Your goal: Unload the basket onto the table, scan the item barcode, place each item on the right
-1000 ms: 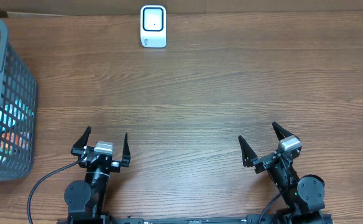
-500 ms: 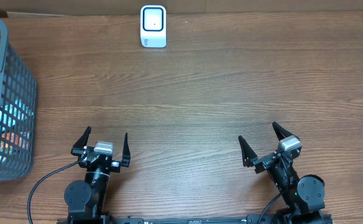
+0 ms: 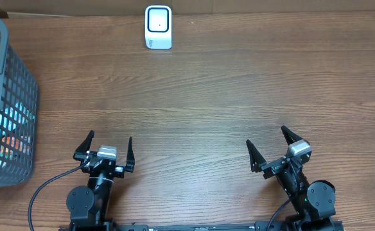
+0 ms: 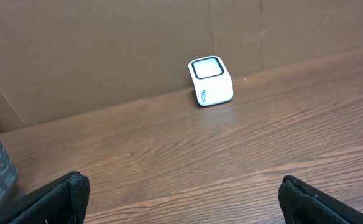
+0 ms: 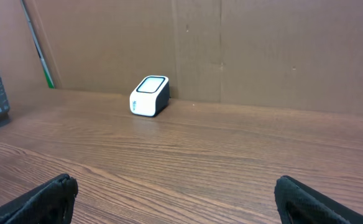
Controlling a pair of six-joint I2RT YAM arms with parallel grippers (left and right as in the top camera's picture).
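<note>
wood table (image 3: 239,83) with white, dark-rimmed scanner (image 3: 158,27); left fingers (image 3: 85,145) and right fingers (image 3: 253,156) wide apart, empty

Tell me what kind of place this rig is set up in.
Probably a mock shop checkout on a lab bench: a white barcode scanner at the far edge of the wooden table, a grey mesh basket at the left, and plain cardboard walls behind.

white scanner (image 3: 158,27) with dark window, grey mesh basket (image 3: 15,96), brown wood-grain table (image 3: 207,96), brown cardboard wall (image 5: 262,43)
</note>
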